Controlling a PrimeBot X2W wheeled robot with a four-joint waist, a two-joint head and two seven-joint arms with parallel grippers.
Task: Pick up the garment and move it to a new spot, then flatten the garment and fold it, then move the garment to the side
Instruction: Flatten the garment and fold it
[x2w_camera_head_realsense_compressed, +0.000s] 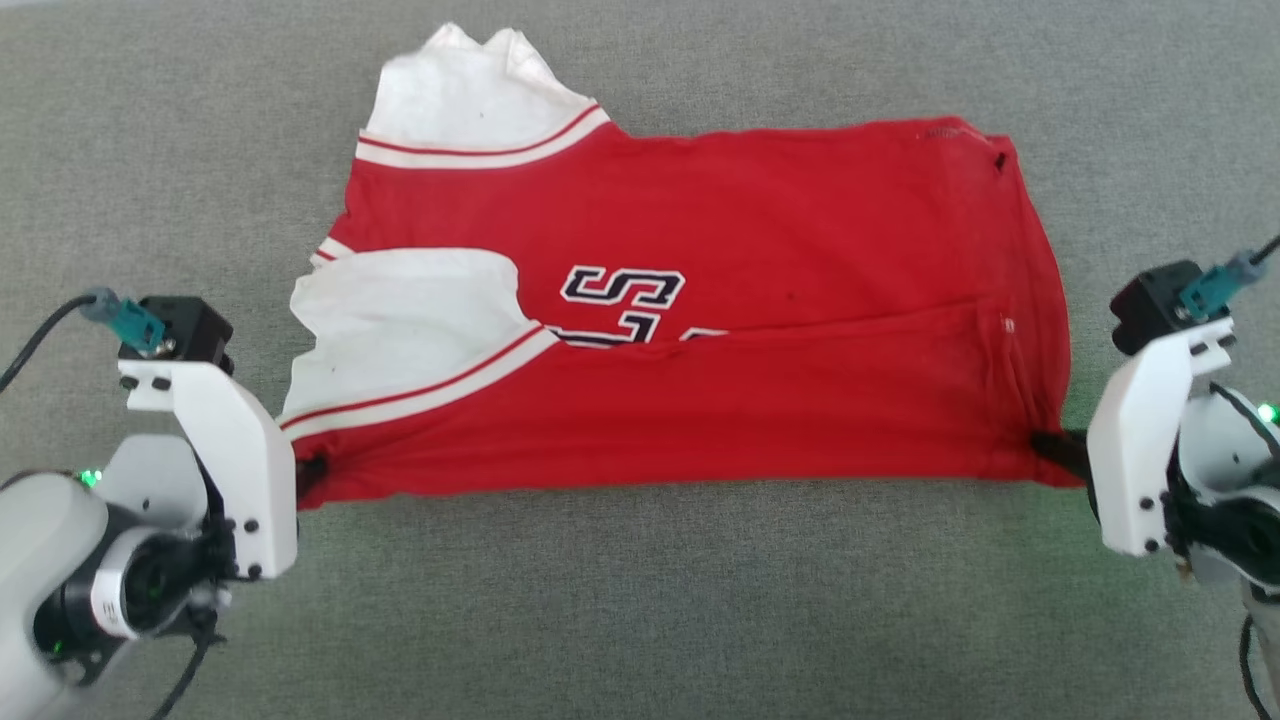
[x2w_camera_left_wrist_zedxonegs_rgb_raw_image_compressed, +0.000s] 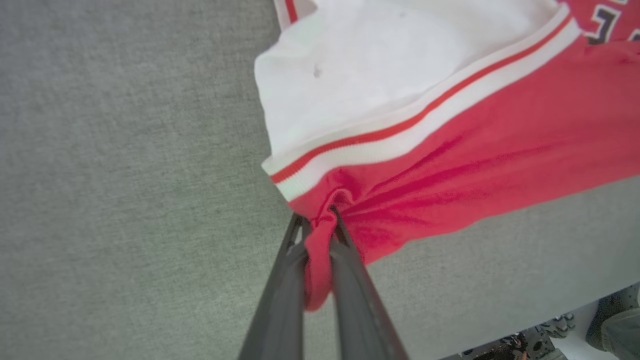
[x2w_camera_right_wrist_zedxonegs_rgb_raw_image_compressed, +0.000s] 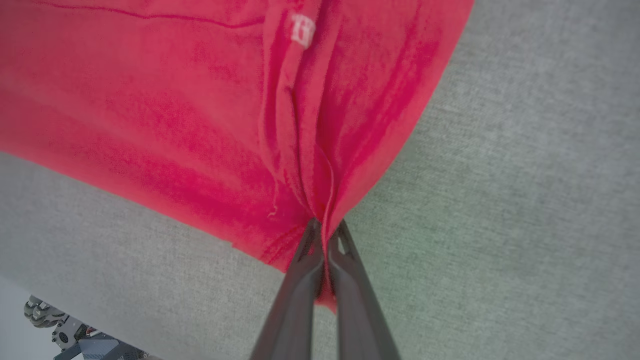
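Pinched shut at lower left and lower right, the left gripper (x2w_camera_head_realsense_compressed: 308, 474) and right gripper (x2w_camera_head_realsense_compressed: 1052, 446) each clamp a near corner of the garment (x2w_camera_head_realsense_compressed: 760, 400), which lies mid-frame on grey cloth (x2w_camera_head_realsense_compressed: 640, 600) and looks light, limp, best handled by those corners.

The garment (x2w_camera_head_realsense_compressed: 780, 230) is lying across the middle of the desk (x2w_camera_head_realsense_compressed: 640, 600), sleeves (x2w_camera_head_realsense_compressed: 400, 320) toward the left edge, hem (x2w_camera_head_realsense_compressed: 1045, 280) toward the right. Its near strip is lying folded over the body. The left gripper (x2w_camera_head_realsense_compressed: 310, 477) is pinching the near left corner, the right gripper (x2w_camera_head_realsense_compressed: 1052, 446) the near right corner.
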